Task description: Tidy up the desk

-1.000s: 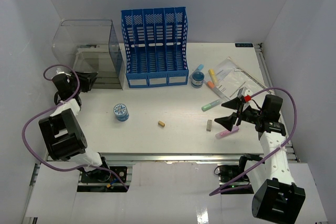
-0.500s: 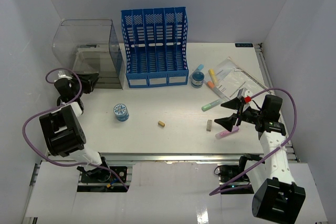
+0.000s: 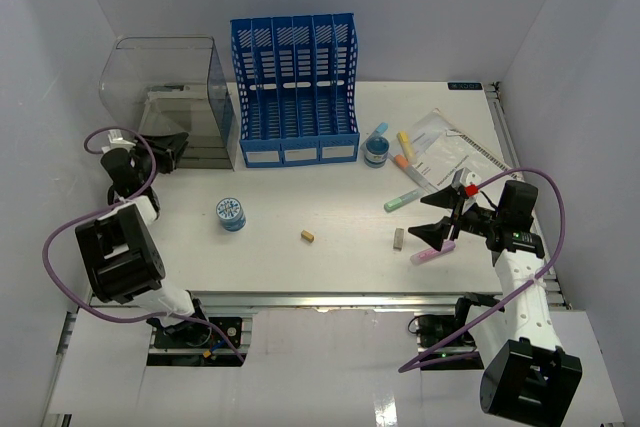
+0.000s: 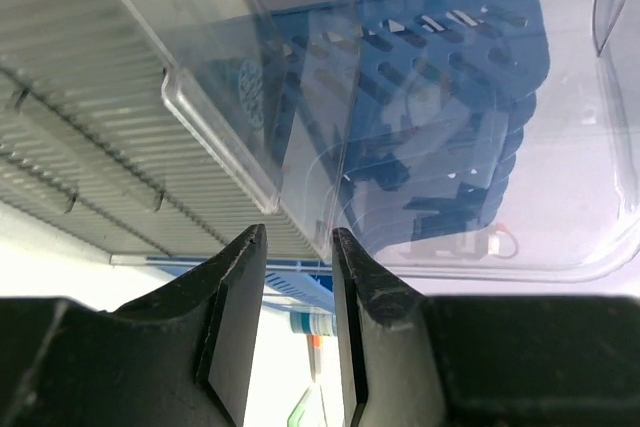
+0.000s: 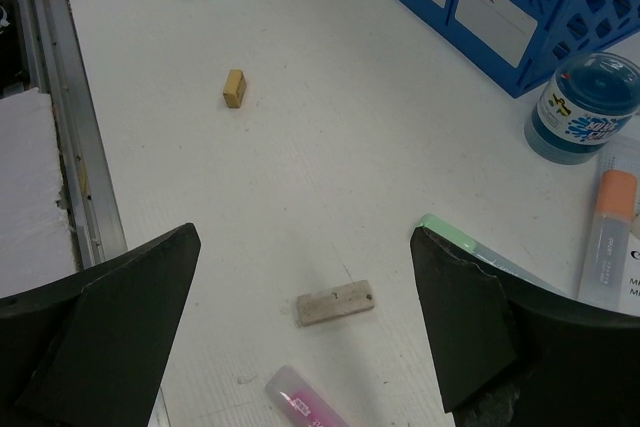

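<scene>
- Right gripper [image 3: 432, 217], lower right: jaws spread wide, desk [image 3: 300, 197] right beneath.
- Left gripper [image 3: 170, 150], far left, at the clear plastic box [image 3: 165, 77]: pinching or not, cannot tell.

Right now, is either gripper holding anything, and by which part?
Right gripper: nothing, jaws wide. Left gripper: jaws narrow at the clear box edge; grip cannot be told.

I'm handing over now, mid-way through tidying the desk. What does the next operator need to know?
Left gripper: jaws narrowly apart at the clear box edge; grip unclear.
Right gripper: open, empty, near grey eraser and pink highlighter.
Loose on the desk: those, tan block, green highlighter, papers, blue tub, second blue tub.
Done: nothing visibly stored. To do: sort all of it.
</scene>
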### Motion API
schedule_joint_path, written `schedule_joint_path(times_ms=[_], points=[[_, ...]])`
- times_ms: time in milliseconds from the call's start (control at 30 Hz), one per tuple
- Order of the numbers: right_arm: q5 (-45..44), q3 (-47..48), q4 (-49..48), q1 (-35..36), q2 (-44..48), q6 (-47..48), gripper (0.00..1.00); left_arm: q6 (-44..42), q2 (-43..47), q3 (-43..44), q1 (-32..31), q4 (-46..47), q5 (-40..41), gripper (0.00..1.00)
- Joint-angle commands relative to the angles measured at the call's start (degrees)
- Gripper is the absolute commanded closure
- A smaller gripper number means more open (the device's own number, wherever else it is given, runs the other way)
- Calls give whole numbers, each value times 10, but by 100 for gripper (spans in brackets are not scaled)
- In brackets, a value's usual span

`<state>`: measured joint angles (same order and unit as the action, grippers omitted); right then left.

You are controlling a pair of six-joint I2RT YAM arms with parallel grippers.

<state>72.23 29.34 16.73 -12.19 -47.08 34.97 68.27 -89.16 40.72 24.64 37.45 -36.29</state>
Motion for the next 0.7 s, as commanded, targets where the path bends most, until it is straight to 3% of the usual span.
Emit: schedule_joint_path(times_ms=[0, 233, 600, 667], points=[[12, 2, 8, 1, -3, 11, 8, 7, -26, 26, 4, 14, -3, 59], [13, 3, 14, 1, -7, 18, 8, 6, -59, 42, 8, 29, -8, 66], [12, 3, 21, 1, -13, 24, 8, -45, -77, 88, 13, -21, -6, 63], [11, 2, 21, 1, -14, 24, 7, -60, -79, 94, 14, -29, -5, 66]])
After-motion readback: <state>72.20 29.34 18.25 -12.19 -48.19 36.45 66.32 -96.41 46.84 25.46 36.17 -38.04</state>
